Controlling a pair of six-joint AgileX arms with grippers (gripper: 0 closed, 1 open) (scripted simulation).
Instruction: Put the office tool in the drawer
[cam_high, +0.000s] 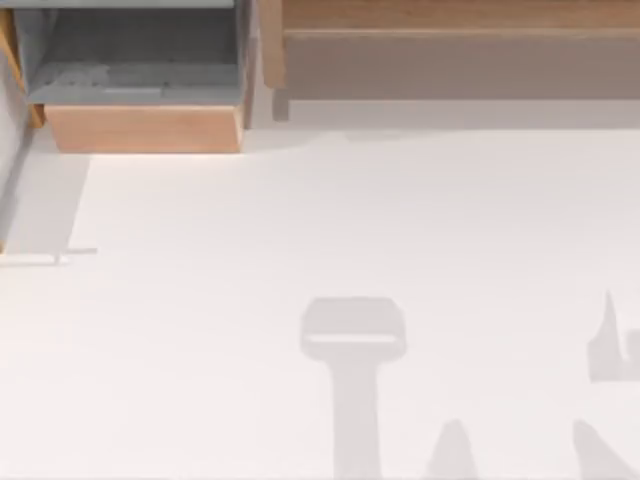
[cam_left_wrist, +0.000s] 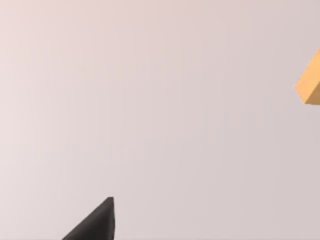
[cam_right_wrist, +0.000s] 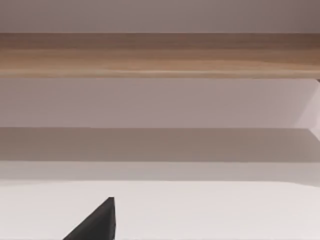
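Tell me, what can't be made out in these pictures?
- Drawer: back cut off by the top view's top edge; grey patches inside too blurred to name.
- Shelf: cut off by the top view's top and right edges.
- Wooden corner: cut off by the left wrist view's edge; its owner unclear.
- Left tool and right tool: a black tip each, the rest cut off by the wrist view's edge.

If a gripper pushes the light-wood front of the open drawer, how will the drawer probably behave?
The drawer looks stiff: its flat wood front and straight grey walls should not bend. It stands pulled out, so a push on the front would probably slide it back, not tip it. The front shows no handle, so pulling may be harder.
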